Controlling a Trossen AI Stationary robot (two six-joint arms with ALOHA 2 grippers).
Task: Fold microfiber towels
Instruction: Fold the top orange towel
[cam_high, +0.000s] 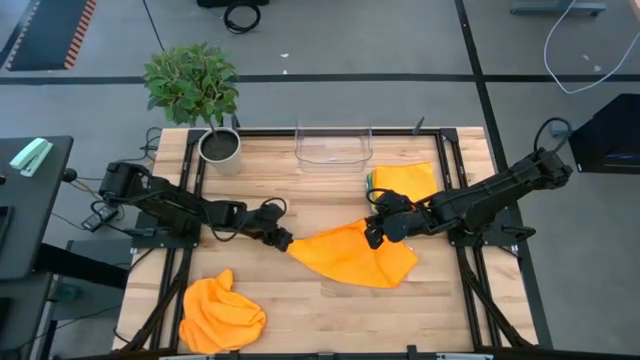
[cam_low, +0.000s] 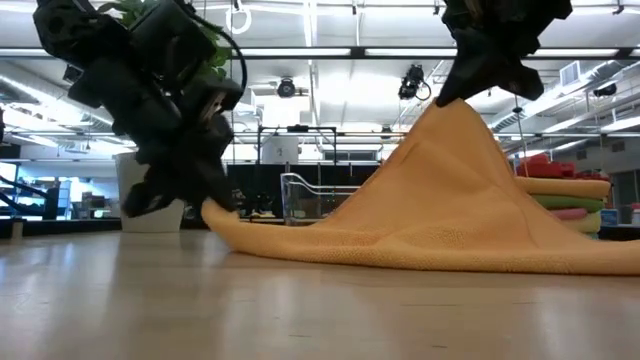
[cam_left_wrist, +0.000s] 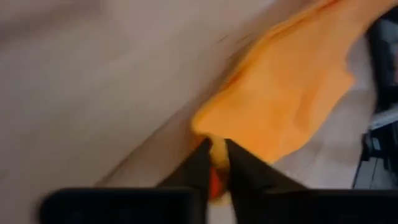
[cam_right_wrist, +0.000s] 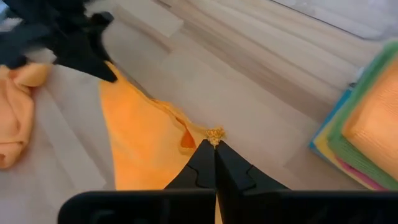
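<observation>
An orange microfiber towel (cam_high: 355, 258) lies in the middle of the table, drawn up into a tent (cam_low: 450, 200). My left gripper (cam_high: 285, 241) is at its left end, shut on it. My right gripper (cam_high: 374, 233) is shut on its raised peak. A second orange towel (cam_high: 220, 315) lies crumpled near the front left. A stack of folded towels (cam_high: 405, 182), orange on top, rests at the back right. My left gripper pinches the towel's left corner (cam_left_wrist: 217, 152) between its two fingers (cam_left_wrist: 245, 174). It comes slanting down from the table's left. The corner sits low, just at the table top (cam_low: 215, 215). My right gripper pinches a small tuft of the towel's far right corner (cam_right_wrist: 216, 133) at its fingertips, slanting down from the table's right. That corner is lifted clear (cam_low: 450, 105). The cloth slopes down from it, and its lower edge (cam_low: 420, 260) lies on the table.
A clear plastic bin (cam_high: 333, 145) stands at the far edge. A potted plant (cam_high: 205, 95) is at the far left corner. Bare wood shows in front of the towel and between the two orange towels.
</observation>
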